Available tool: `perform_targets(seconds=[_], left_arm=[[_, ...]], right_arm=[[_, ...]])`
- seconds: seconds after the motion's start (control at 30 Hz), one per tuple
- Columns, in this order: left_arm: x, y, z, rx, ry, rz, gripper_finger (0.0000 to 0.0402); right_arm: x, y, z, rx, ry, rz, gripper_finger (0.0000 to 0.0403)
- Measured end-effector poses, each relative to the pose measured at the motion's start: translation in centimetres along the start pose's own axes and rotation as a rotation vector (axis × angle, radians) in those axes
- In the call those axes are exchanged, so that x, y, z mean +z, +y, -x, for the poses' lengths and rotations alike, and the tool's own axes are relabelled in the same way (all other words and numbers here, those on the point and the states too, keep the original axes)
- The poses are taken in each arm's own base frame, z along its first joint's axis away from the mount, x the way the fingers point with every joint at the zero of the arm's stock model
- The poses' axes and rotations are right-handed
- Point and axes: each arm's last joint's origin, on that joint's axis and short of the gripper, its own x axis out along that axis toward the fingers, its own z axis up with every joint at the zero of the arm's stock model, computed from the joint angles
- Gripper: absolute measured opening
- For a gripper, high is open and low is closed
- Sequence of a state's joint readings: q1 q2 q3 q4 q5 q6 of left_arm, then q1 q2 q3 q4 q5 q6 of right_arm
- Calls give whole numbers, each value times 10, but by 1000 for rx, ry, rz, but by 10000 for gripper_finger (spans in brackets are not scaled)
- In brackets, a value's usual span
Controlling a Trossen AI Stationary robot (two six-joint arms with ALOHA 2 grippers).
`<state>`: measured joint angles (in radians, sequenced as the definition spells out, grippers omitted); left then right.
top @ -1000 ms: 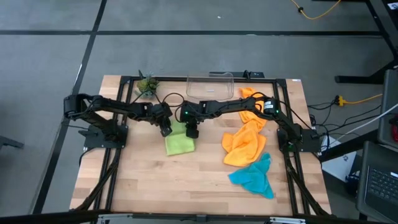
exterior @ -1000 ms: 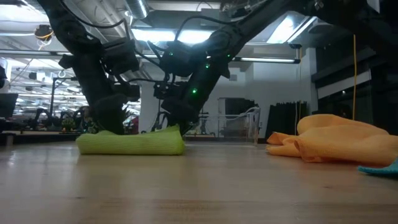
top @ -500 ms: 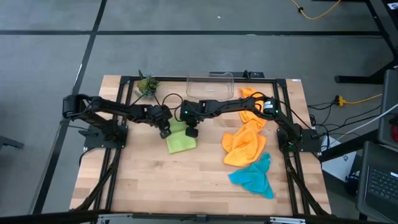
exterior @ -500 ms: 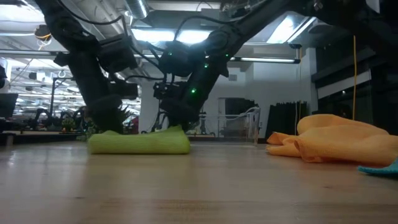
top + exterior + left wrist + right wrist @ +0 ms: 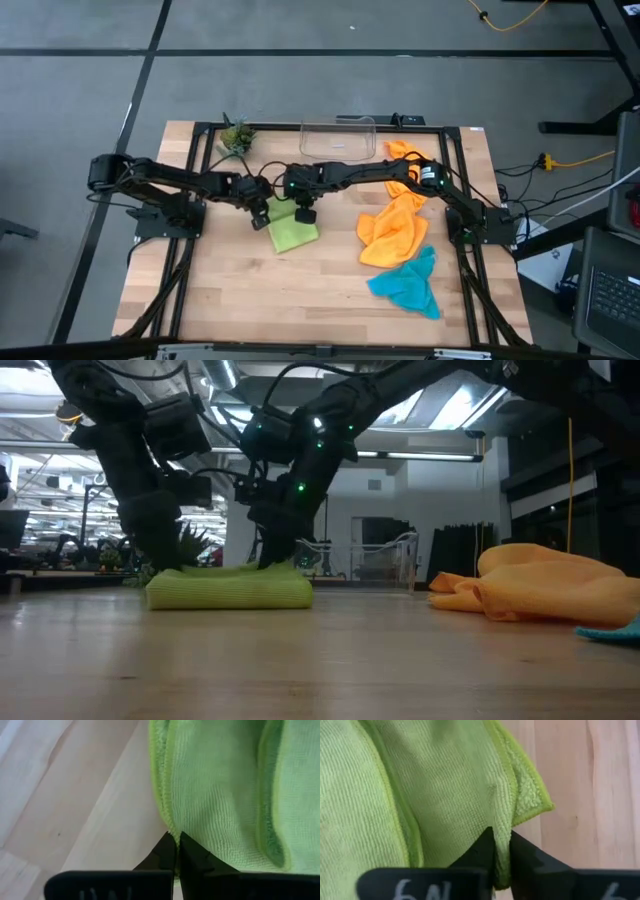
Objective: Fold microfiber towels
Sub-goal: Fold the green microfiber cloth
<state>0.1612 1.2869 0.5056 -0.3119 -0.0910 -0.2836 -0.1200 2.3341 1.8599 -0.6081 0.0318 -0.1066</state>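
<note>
The lime green towel [image 5: 292,230] lies folded on the wooden table [image 5: 250,300], left of centre. My left gripper [image 5: 261,216] is shut at its far left edge and my right gripper [image 5: 303,213] is shut at its far right edge; both slant down. In the low view the towel [image 5: 230,588] rests flat on the table under both grippers. Two orange towels [image 5: 393,228] [image 5: 404,160] and a teal towel [image 5: 408,285] lie crumpled on the right. My left gripper pinches the towel's hemmed edge [image 5: 170,826] at its fingertips, coming from above and slanting down. The cloth beyond spreads out on the table. How many layers are held, I cannot tell. My right gripper pinches a raised fold of cloth [image 5: 503,836] between its two fingers, close to the towel's corner [image 5: 540,802], slanting down from above. The pinched strip runs up between the fingers; the towel's remaining part lies on the table.
A clear plastic bin [image 5: 338,138] stands at the far edge, with a small potted plant [image 5: 236,134] to its left. Bare wood lies along the near side. The black frame rails [image 5: 180,260] run along both sides.
Both grippers have risen a little above the green towel while staying on its left and right edges. The towel has slid slightly toward the table's right and stays lying on the table.
</note>
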Motion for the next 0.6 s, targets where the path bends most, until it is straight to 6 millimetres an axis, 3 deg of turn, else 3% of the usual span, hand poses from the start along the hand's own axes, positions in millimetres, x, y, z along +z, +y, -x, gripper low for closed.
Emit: perform_targets(seconds=[0.43,0.6], left_arm=[[1,0,1,3,-11,3,0],[2,0,1,5,-14,4,0]], right_arm=[[8,-5,1,-15,-86,1,215],[7,-15,-2,6,-98,37,247]])
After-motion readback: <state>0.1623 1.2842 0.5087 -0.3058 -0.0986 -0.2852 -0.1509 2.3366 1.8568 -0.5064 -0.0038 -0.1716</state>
